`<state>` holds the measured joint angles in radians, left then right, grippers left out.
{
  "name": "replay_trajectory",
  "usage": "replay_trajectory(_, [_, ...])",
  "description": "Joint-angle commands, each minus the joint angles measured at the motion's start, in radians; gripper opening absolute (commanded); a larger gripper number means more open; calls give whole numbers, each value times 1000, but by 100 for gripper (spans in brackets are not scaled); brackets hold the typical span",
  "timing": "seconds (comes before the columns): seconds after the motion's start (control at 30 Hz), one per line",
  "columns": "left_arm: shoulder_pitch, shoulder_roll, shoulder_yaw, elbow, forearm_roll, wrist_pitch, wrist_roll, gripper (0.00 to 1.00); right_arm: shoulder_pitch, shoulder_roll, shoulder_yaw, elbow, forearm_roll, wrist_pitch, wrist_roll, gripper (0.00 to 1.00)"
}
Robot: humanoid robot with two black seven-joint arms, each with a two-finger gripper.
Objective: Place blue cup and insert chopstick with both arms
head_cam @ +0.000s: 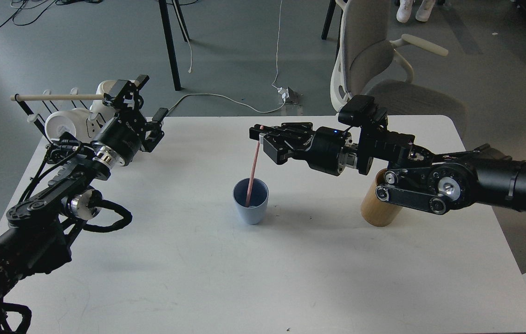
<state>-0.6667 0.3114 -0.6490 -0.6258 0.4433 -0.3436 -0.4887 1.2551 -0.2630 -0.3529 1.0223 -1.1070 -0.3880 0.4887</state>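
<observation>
The blue cup (250, 201) stands upright near the middle of the white table (263, 278). A pink chopstick (253, 167) stands nearly upright with its lower end inside the cup. My right gripper (260, 133) is shut on the chopstick's top end, just above and behind the cup. My left gripper (144, 104) is open and empty at the table's back left, far from the cup.
A tan wooden holder (380, 208) stands right of the cup, partly hidden behind my right arm. A black wire rack with a pale wooden rod (56, 97) and white mugs (61, 124) is at the back left corner. A grey chair (374, 60) stands behind the table.
</observation>
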Motion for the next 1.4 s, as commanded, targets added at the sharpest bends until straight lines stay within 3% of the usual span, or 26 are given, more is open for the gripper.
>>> replay_trajectory(0.0, [-1,2,0,0,0,0,0,94,-9,-5,9,4,6,-2,0,65])
replay_trajectory(0.33, [-1,2,-1,-2,0,0,0,94,-54,-47,162,13,100,-15,0,74])
replay_trajectory(0.5, [-7,3,-9,-17,0,-9,0,94,-141,-117,359,24,335,-3,0,78])
replay_trajectory(0.73, [-48,2,-23,-34,-12,-117,0,94,-307,-160,675,56,693,18,0,80])
replay_trajectory(0.8, [-54,3,-23,-44,-20,-144,0,94,-354,-192,732,109,751,61,0,83])
replay_trajectory(0.9, [-77,3,-20,-45,-23,-145,0,94,-433,-208,819,148,852,180,0,98])
replay_trajectory(1.03, [-91,9,-24,-43,-26,-145,0,94,-483,-202,881,147,880,339,0,99])
replay_trajectory(1.37, [-114,22,-63,-41,-143,-145,0,94,-494,-116,965,137,880,334,0,99])
